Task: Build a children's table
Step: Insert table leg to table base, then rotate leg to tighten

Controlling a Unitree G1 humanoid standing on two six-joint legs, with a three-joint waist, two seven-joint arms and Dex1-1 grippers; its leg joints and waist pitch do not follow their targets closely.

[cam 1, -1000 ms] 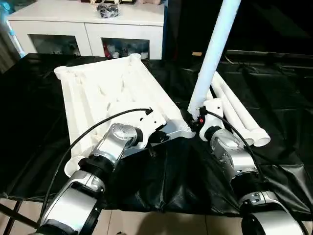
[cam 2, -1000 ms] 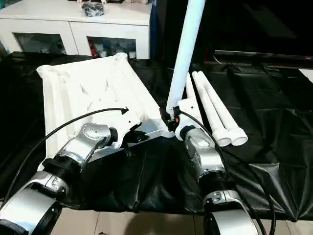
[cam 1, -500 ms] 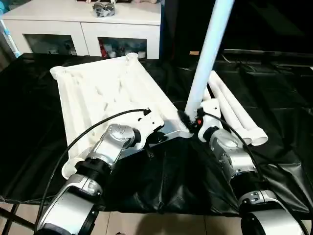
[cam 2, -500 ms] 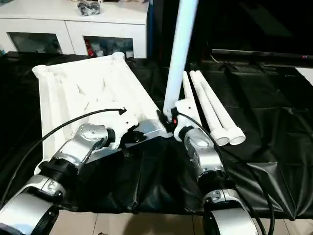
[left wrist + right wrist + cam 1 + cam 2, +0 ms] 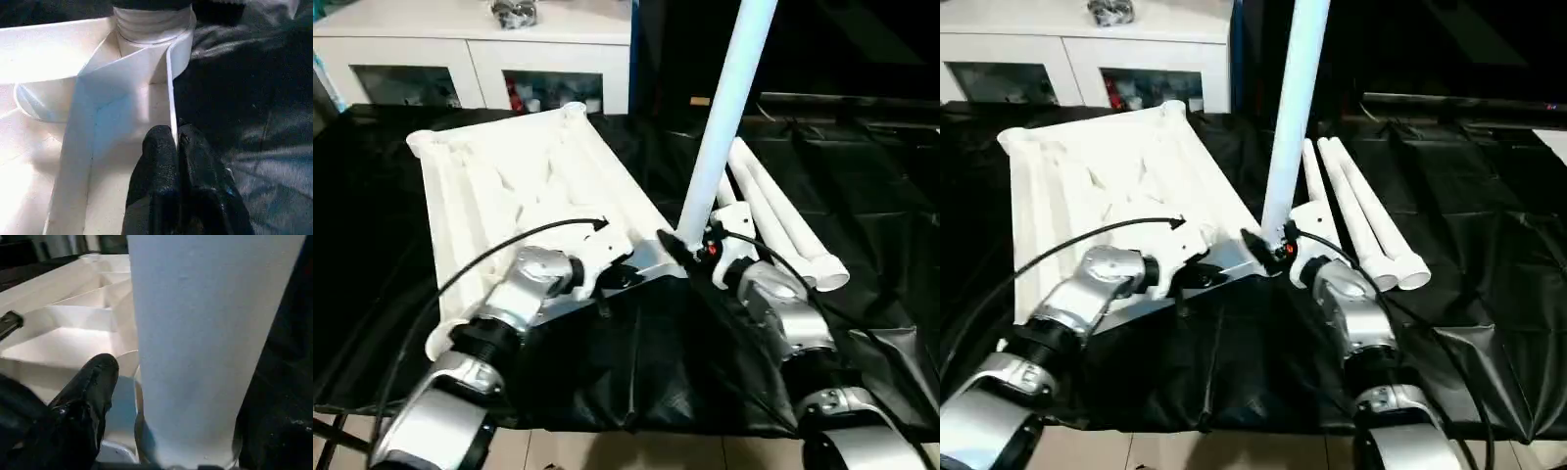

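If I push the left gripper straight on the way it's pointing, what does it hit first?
Most likely the round corner socket of the table top, where the upright leg stands. The left gripper is pinched on a thin rib running straight to that socket; depth is hard to judge.

The right gripper (image 5: pixel 690 257), which several seconds ago closed round the foot of the upright leg (image 5: pixel 722 119), now seems to spread its fingers (image 5: pixel 93 382) off the tube, its wrist turned toward the table top (image 5: pixel 509 186).
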